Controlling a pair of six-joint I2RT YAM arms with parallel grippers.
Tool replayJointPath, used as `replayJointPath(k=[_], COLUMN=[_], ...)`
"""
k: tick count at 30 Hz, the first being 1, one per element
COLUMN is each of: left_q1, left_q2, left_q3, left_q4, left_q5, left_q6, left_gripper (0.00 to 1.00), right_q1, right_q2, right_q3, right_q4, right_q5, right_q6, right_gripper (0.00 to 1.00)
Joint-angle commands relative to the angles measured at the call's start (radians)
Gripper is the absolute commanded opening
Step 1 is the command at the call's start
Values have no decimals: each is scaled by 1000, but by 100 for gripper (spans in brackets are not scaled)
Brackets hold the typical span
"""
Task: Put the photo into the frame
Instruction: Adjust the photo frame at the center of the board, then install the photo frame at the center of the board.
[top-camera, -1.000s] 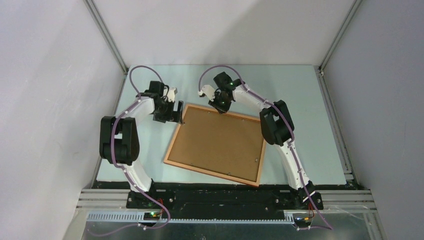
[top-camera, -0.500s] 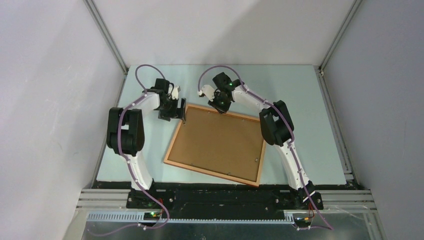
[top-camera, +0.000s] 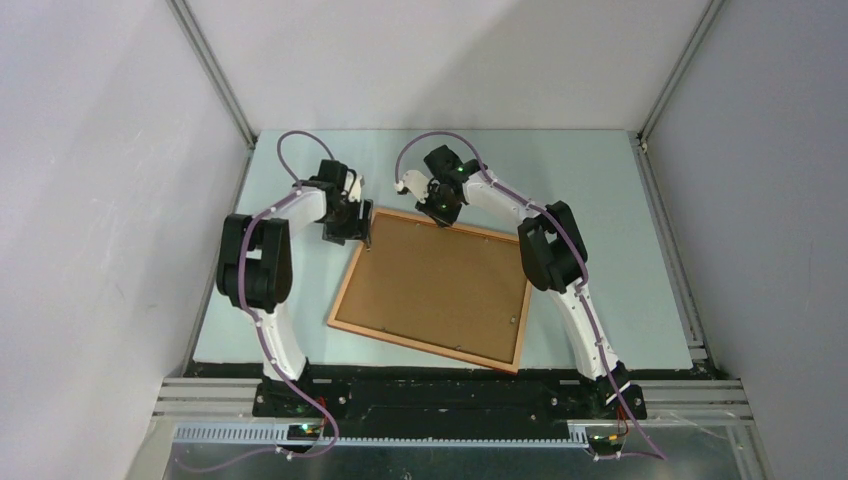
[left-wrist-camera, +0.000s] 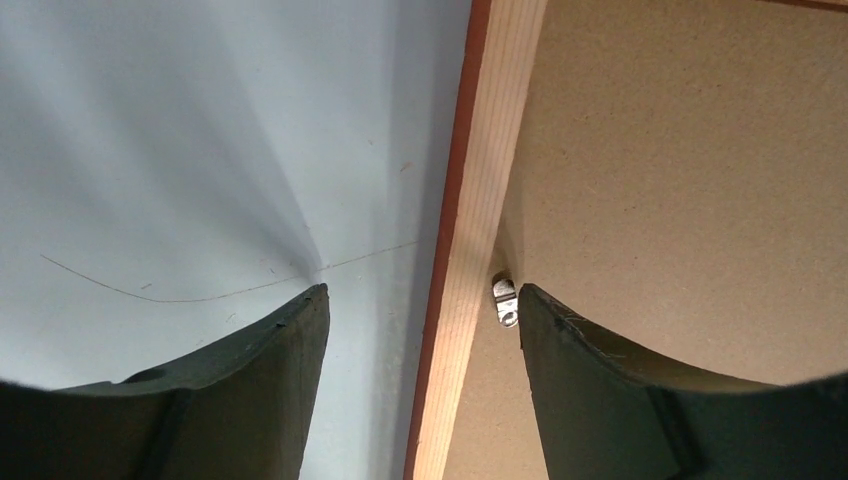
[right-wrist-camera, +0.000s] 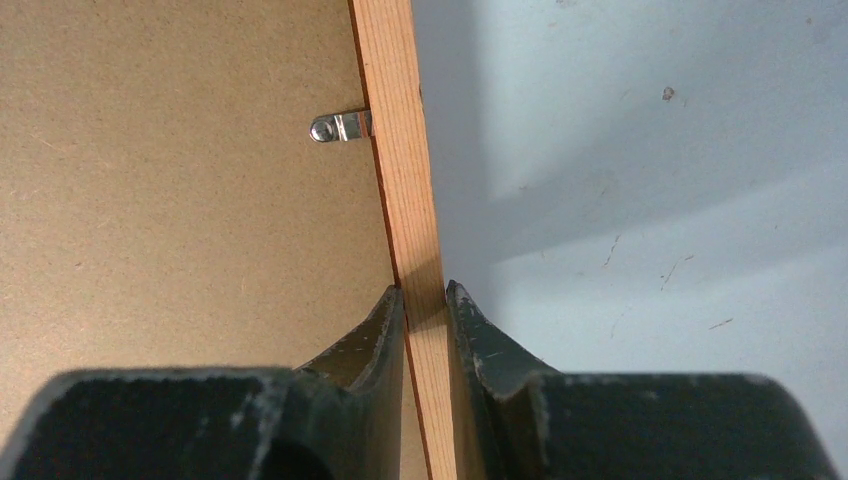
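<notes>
The frame lies face down on the table, its brown backing board facing up. The photo is not in view. My left gripper is at the frame's far left corner. In the left wrist view it is open, its jaws either side of the frame's moulding, with a small metal clip by the right finger. My right gripper is at the frame's far edge. In the right wrist view it is shut on the moulding.
The pale blue table is walled by grey panels at the back and sides. A second metal clip lies on the backing board beyond my right fingers. The arm bases stand at the near edge.
My left arm has swung right and brought its gripper closer onto the frame's far left corner. The right arm and the frame have not moved.
</notes>
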Motion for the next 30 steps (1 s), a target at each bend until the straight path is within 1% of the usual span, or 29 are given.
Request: replayJointPath(k=[1, 8, 17, 18, 20, 26, 30], left_q1=[-33, -66, -70, -70, -69, -70, -68], left_q2=[-23, -3, -9, -14, -18, -27, -35], left_q3=[-21, -31, -42, -44, -48, -59, -65], left_q4=[37, 48, 48, 49, 50, 50, 49], left_q5=[-49, -87, -96, -96, -93, -87, -87], left_q6=[-20, -26, -21, -19, -17, -13, -12], left_gripper=[73, 73, 61, 58, 54, 50, 49], right_q1=[18, 17, 17, 17, 18, 18, 19], right_q2=[-48, -45, -43, -42, -41, -40, -38], right_q3=[-4, -6, -7, -8, -7, -8, -10], right_q4=[18, 17, 15, 15, 15, 16, 16], right_q5=[-2, 2, 5, 5, 7, 16, 16], right_q6=[34, 34, 30, 31, 31, 29, 29], right_gripper=[21, 21, 21, 21, 21, 20, 20])
